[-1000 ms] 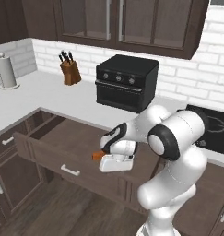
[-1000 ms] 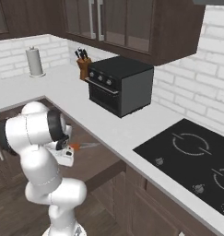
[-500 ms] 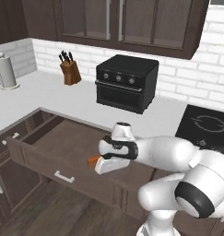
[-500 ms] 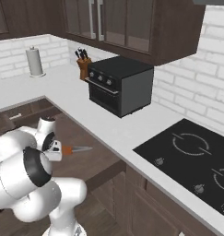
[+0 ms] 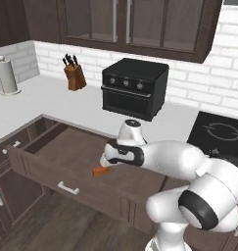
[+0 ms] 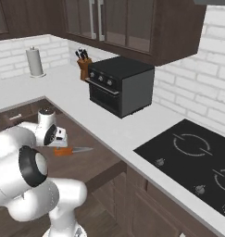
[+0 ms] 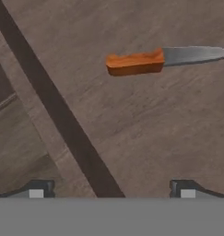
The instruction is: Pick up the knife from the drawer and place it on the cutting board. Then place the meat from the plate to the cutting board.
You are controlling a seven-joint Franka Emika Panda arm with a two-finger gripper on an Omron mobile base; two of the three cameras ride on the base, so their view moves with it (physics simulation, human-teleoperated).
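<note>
The knife, orange-handled with a short grey blade, lies flat on the floor of the open dark brown drawer. From the left base camera the knife rests near the drawer's front wall, and from the right base camera the knife points its blade to the right. My gripper hangs just above and beside the handle. In the hand view the gripper is open, fingertips wide apart with nothing between them, and the knife is ahead of them, apart. The cutting board, plate and meat are out of view.
A black toaster oven stands on the grey counter behind the drawer. A knife block and a paper towel roll stand farther left. A black cooktop lies to the right. The drawer front carries a silver handle.
The arm has folded down and stretched left over the drawer, bringing the hand low beside the knife. The knife has shifted a little with the drawer, which has slid further out.
</note>
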